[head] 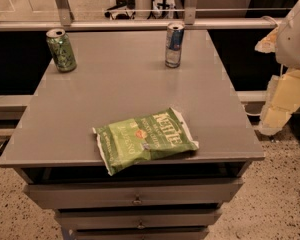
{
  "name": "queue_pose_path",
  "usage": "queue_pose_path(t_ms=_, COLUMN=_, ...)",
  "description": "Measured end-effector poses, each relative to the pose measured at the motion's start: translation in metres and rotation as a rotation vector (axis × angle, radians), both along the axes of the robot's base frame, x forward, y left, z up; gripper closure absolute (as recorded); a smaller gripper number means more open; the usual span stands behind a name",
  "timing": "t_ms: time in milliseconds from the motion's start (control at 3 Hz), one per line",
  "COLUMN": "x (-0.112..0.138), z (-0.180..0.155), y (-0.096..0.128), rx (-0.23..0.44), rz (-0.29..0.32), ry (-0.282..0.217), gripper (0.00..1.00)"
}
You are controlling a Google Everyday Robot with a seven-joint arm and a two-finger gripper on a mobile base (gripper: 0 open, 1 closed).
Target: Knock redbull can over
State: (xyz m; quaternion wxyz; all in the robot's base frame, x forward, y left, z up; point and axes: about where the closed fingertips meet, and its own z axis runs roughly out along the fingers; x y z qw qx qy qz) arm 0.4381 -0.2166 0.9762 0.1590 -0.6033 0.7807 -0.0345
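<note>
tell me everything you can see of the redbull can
The redbull can is a slim, tall, metal-looking can with blue and silver panels, a small red mark and a silver top. It stands upright near the far edge of the grey table, right of centre. Only the table touches it; the gripper hangs beyond the table's right side, well clear.

Robot arm (296, 31): cut off by the right edge; only a white segment shows. Gripper (280, 106): hangs off the right side of the table (115, 84), below the arm. It appears as blurred pale blocks with an unclear outline. Redbull can (174, 45) and green can (61, 50): label print is too small to read. Chip bag (146, 140): small print is illegible. Drawers (135, 194): the lowest one is cut off by the bottom edge.
</note>
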Motion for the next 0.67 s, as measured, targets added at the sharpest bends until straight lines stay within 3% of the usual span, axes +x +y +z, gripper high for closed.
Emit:
queue_pose_path(t_ms=333, x=0.0000, z=0.0000, y=0.0000, rx=0.000, rz=0.000, ry=0.000, gripper=0.00)
queue_pose_path(t_ms=667, x=0.0092, z=-0.0040, y=0.0003, rx=0.047, rz=0.007, ry=-0.006, gripper=0.00)
